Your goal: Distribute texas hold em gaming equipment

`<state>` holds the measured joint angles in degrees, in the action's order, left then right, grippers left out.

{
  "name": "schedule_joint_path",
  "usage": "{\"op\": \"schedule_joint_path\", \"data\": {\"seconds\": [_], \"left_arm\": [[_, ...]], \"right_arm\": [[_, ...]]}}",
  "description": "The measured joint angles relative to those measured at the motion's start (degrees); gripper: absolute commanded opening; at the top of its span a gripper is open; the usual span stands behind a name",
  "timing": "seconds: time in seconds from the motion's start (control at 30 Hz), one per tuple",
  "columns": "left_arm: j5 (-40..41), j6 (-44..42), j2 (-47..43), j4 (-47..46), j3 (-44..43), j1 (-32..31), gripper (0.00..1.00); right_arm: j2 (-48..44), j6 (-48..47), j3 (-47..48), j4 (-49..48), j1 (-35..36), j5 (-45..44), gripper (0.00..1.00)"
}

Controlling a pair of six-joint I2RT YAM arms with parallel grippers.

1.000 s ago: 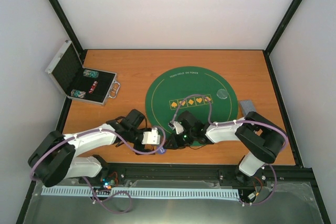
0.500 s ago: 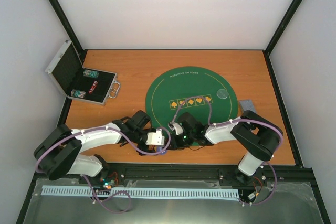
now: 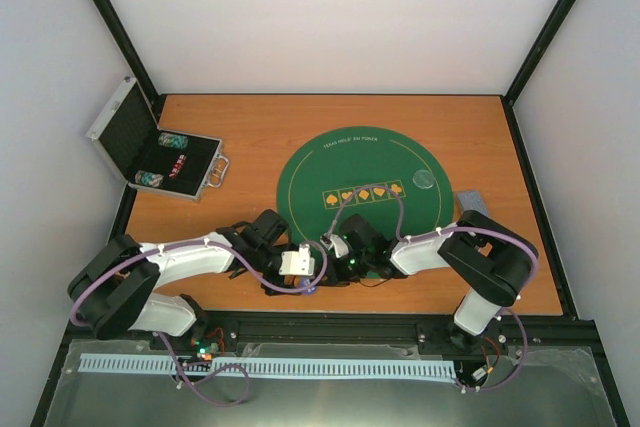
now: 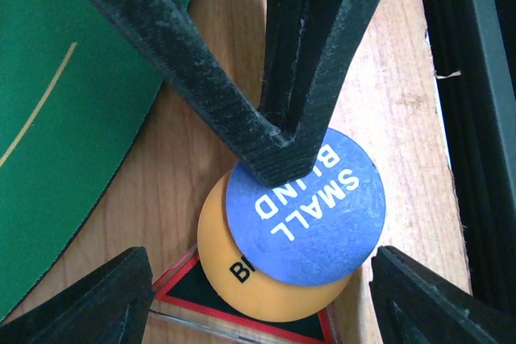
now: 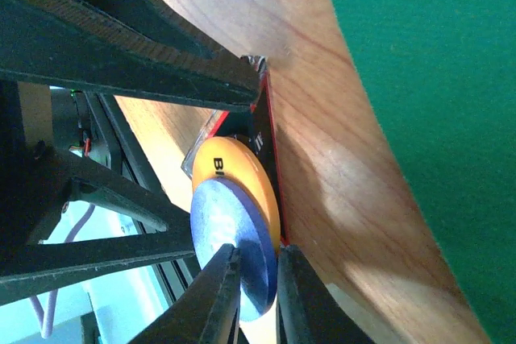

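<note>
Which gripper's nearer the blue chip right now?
Right. The right gripper pinches the blue chip at its rim. The left gripper is open, its fingers spread wide of the chip on both sides, not touching it.

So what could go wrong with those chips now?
The right gripper pinches only the rim of the blue chip, so it might slip when lifted. That chip lies on the orange chip, itself on the triangle; those could be dragged along. The open left gripper hovers close, so the arms might bump.
</note>
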<state>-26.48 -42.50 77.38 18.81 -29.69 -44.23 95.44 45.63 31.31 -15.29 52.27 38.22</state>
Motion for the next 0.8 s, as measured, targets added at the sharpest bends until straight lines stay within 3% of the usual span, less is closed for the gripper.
{"op": "schedule_joint_path", "data": {"seconds": [0.23,0.8], "left_arm": [[0.0,0.1,0.3,0.1,-0.3,0.0,0.76],[-0.1,0.3,0.9,0.5,-0.8,0.0,0.79]], "right_arm": [[0.0,0.4,0.0,-0.9,0.0,0.4,0.03],[-4.3,-0.4,-0.7,1.6,0.0,-0.6,0.03]]}}
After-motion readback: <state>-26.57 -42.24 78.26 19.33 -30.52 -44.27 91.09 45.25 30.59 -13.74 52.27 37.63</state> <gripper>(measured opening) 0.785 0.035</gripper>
